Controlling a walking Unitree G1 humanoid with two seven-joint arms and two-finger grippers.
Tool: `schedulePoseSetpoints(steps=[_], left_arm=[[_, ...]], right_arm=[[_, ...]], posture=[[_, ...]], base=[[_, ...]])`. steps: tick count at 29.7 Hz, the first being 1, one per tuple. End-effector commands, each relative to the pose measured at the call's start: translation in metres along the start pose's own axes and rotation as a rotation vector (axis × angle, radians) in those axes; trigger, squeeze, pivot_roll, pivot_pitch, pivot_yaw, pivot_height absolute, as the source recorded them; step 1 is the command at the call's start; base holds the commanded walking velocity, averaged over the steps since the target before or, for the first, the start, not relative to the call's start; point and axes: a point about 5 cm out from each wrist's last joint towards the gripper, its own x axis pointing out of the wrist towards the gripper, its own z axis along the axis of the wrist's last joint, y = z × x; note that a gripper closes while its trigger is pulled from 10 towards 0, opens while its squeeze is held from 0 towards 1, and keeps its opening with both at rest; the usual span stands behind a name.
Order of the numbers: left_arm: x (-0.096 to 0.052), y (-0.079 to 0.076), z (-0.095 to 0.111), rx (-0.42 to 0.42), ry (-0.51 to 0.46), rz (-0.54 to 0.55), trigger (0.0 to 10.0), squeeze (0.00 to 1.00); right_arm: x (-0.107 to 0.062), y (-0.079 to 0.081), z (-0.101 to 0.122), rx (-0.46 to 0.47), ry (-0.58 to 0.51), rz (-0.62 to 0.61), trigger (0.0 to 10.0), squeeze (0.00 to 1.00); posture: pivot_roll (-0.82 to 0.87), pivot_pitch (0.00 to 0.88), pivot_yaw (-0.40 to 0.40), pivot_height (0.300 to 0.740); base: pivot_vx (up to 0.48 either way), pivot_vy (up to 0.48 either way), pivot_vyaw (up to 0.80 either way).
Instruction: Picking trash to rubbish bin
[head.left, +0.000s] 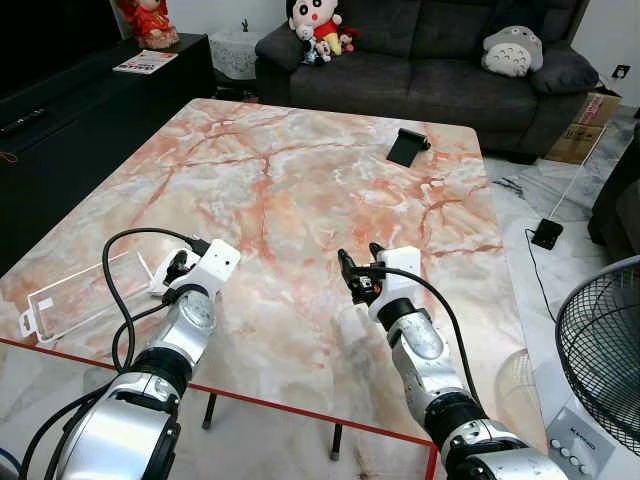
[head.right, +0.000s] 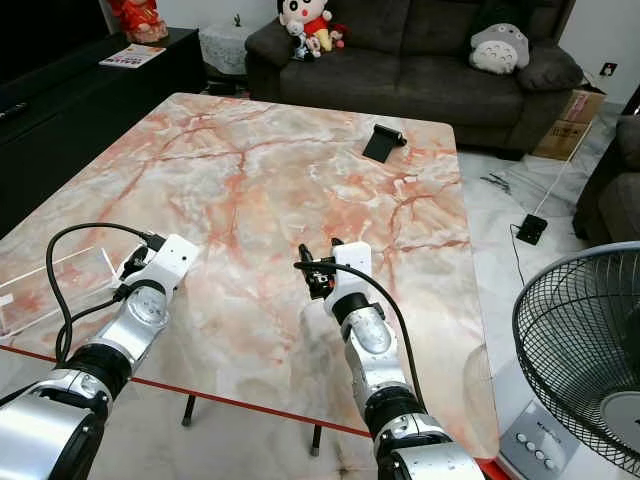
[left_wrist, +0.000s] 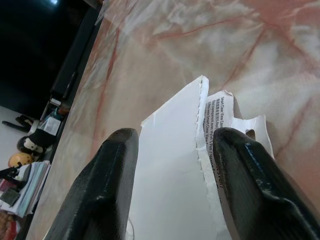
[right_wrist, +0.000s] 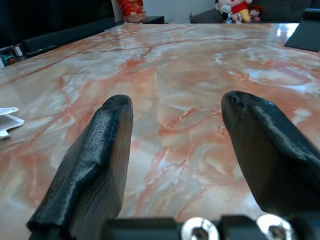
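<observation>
A torn white paper wrapper (left_wrist: 172, 170) with small black print lies on the marble table (head.left: 290, 190) near its front left. My left gripper (head.left: 178, 268) hovers low over it, open, one finger (left_wrist: 107, 185) on either side of the sheet. From the head, a white corner of the wrapper (head.left: 158, 274) peeks out beside the left wrist. My right gripper (head.left: 360, 262) is held over the front middle of the table, open, with only bare marble between its fingers (right_wrist: 95, 160).
A clear plastic tray (head.left: 70, 295) lies at the table's front left corner. A black object (head.left: 407, 146) stands at the far right of the table. A fan (head.left: 600, 350) stands on the floor to the right, a dark sofa (head.left: 430, 60) behind, a black cabinet (head.left: 80, 110) to the left.
</observation>
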Motion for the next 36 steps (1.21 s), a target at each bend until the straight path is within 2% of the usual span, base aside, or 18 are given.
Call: schedulePoseSetpoints(steps=[1, 27, 30, 33, 35, 36], left_arm=[[-0.001, 0.0, -0.006, 0.015, 0.02, 0.0, 0.0, 0.0], [-0.002, -0.002, -0.003, -0.009, 0.01, 0.001, 0.0, 0.0], [-0.002, -0.003, 0.003, -0.04, -0.037, 0.005, 0.0, 0.0], [-0.006, -0.002, 0.025, -0.146, -0.201, 0.041, 0.0, 0.0], [-0.007, -0.001, 0.031, -0.169, -0.25, 0.049, 0.0, 0.0], [-0.009, -0.002, 0.036, -0.19, -0.282, 0.049, 3.8, 0.0]], right_arm=[[0.003, -0.001, 0.005, 0.001, -0.011, -0.003, 10.0, 0.0], [0.002, -0.001, 0.003, 0.001, -0.005, 0.002, 10.0, 0.0], [0.002, -0.001, 0.003, 0.001, -0.003, 0.002, 10.0, 0.0], [0.002, -0.001, 0.003, 0.002, -0.004, -0.003, 10.0, 0.0], [0.002, -0.002, 0.003, 0.004, -0.006, -0.007, 10.0, 0.0], [0.002, -0.002, 0.003, 0.006, -0.009, -0.01, 10.0, 0.0]], posture=[[0.04, 0.0, -0.016, 0.74], [0.04, 0.0, -0.02, 0.74], [0.04, 0.0, -0.02, 0.74], [0.04, 0.0, -0.019, 0.74], [0.04, 0.0, -0.019, 0.74], [0.04, 0.0, -0.019, 0.74]], base=[[0.0, 0.0, 0.0], [0.0, 0.0, 0.0], [0.0, 0.0, 0.0], [0.0, 0.0, 0.0], [0.0, 0.0, 0.0], [0.0, 0.0, 0.0]])
